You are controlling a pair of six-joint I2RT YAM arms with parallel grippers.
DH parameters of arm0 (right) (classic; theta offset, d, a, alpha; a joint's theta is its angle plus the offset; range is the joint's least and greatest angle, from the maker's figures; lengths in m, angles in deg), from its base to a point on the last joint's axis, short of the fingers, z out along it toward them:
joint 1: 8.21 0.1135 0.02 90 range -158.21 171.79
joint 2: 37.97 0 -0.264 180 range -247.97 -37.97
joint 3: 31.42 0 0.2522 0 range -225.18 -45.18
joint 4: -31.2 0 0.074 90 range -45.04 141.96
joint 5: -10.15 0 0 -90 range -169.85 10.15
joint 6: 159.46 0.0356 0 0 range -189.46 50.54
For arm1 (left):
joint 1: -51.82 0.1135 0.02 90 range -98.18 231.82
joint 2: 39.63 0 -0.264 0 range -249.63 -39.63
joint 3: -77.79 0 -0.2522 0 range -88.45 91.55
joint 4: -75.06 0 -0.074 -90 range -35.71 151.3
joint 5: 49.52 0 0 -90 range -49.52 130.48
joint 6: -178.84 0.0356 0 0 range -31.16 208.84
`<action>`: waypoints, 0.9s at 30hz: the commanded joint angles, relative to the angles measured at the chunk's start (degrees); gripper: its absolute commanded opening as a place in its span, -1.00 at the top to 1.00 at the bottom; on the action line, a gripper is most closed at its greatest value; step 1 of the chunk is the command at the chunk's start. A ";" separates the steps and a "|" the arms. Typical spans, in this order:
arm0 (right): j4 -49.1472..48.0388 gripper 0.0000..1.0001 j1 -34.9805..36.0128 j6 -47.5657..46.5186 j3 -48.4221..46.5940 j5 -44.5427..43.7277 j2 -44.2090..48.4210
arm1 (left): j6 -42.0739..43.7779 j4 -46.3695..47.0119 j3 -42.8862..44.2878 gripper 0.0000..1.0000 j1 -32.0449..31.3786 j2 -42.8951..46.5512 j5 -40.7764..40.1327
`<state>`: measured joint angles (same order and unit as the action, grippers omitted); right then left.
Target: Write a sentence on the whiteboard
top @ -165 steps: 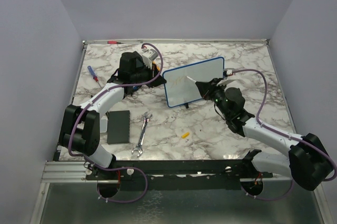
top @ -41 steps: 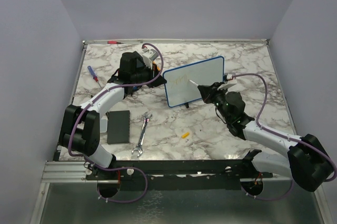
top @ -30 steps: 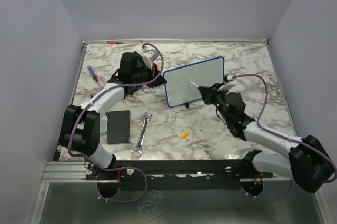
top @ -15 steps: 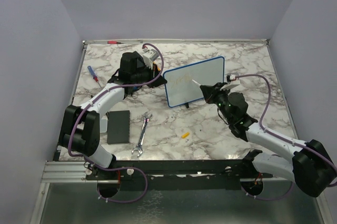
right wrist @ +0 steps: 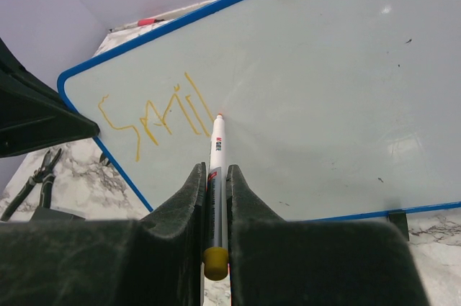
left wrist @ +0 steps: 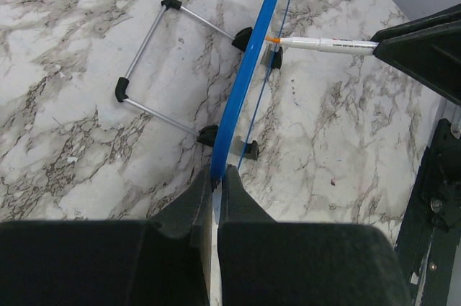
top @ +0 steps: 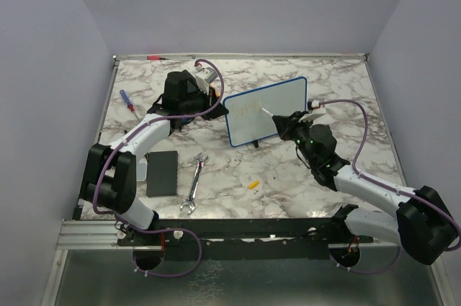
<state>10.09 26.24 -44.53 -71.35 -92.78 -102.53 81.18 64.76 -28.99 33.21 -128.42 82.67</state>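
Observation:
The whiteboard (top: 277,103) stands upright on its wire stand mid-table, blue-framed. My left gripper (left wrist: 218,173) is shut on the whiteboard's blue left edge (left wrist: 248,83) and holds it there. My right gripper (right wrist: 214,169) is shut on a white marker (right wrist: 218,144) with a yellow end cap. The marker's orange tip touches the board's face just right of the sentence (right wrist: 155,115), yellow letters reading "Smil". In the top view the right gripper (top: 283,124) sits in front of the board and the marker (top: 266,113) points at the writing (top: 245,110).
A wrench (top: 194,182), a black pad (top: 163,172) and a small yellow cap (top: 253,183) lie in front of the board. A screwdriver (top: 127,99) lies at the left, and a red pen (top: 154,56) at the back edge. The stand's legs (left wrist: 155,61) reach behind the board.
The marker tip has crept a little to the right across the board and the right wrist shifted slightly. The left arm and the board have stayed put.

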 commanded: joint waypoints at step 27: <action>-0.15 0.99 -0.01 -3.45 -2.38 -4.32 1.28 | 0.32 -0.21 -0.59 1.00 -0.52 1.60 -0.91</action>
<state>10.35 26.24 -46.56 -71.40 -96.25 -101.72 81.18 64.76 -29.03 33.14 -128.34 82.59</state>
